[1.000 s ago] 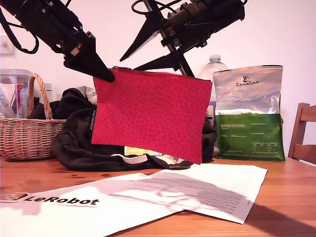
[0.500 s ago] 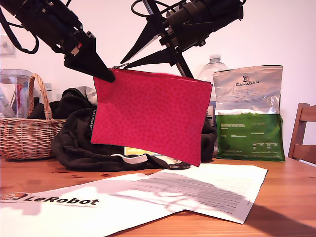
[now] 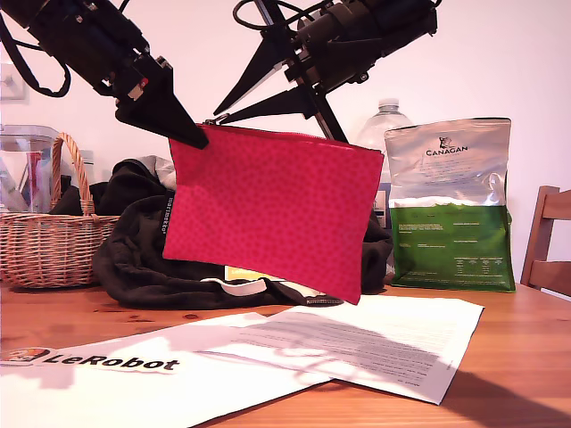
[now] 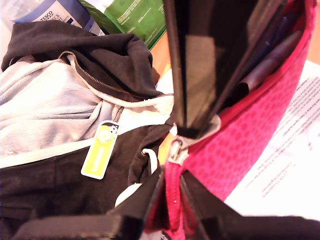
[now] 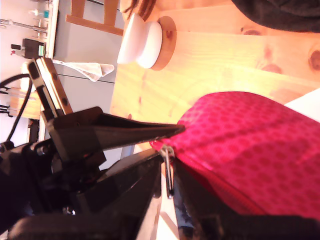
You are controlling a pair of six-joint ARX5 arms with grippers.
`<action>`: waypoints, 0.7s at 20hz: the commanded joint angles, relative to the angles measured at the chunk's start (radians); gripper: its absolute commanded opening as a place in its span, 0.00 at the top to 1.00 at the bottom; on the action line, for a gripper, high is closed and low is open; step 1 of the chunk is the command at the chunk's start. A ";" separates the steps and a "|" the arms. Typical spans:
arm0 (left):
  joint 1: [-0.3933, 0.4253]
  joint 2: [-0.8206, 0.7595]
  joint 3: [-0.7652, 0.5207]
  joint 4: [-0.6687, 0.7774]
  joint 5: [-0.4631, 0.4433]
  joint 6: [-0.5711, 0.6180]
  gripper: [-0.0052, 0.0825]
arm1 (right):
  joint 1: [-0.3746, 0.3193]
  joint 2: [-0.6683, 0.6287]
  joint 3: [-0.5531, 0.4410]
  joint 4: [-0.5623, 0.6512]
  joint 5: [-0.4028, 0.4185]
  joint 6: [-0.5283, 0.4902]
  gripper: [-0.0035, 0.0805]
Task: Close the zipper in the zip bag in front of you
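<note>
My first gripper (image 3: 194, 135) holds the zip bag (image 3: 272, 209) up in the air, over the tabletop (image 3: 522, 357). Its jaws are clamped on the bag's corner at about 10 o'clock in the exterior view. The red bag hangs flat and a bit tilted, with its 5 o'clock corner lowest. The zipper (image 3: 268, 131) runs along the bag's top edge. The little silver pull tab (image 5: 167, 172) sits at the end next to my first gripper. My second gripper (image 3: 216, 114) reaches in from 1 o'clock in the exterior view. Its jaws have only a thin gap at the tips, and the pull tab sits in that gap. I cannot tell if they are pinching it. In the first wrist view the bag's mouth gapes open past the pull tab. Some long dark things that look like pens (image 4: 272, 62) lie inside. Behind the bag a black hoodie (image 3: 134, 259) lies in a heap on the tabletop. At 9 o'clock from the bag stands a wicker basket (image 3: 45, 241), and I cannot see what is in it. At 3 o'clock a green and silver Canagan bag (image 3: 451, 205) stands upright. A clear bottle (image 3: 379, 120) stands behind it. Printed papers (image 3: 375, 343) lie at 6 o'clock, below the bag.
</note>
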 commanded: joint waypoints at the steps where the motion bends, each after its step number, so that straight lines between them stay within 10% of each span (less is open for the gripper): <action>1: -0.003 -0.009 0.004 0.024 0.011 -0.007 0.97 | 0.006 0.013 0.006 -0.008 0.006 -0.002 0.90; 14: -0.003 -0.009 0.004 0.024 0.011 -0.008 0.97 | 0.019 0.013 0.006 -0.028 0.037 -0.010 0.90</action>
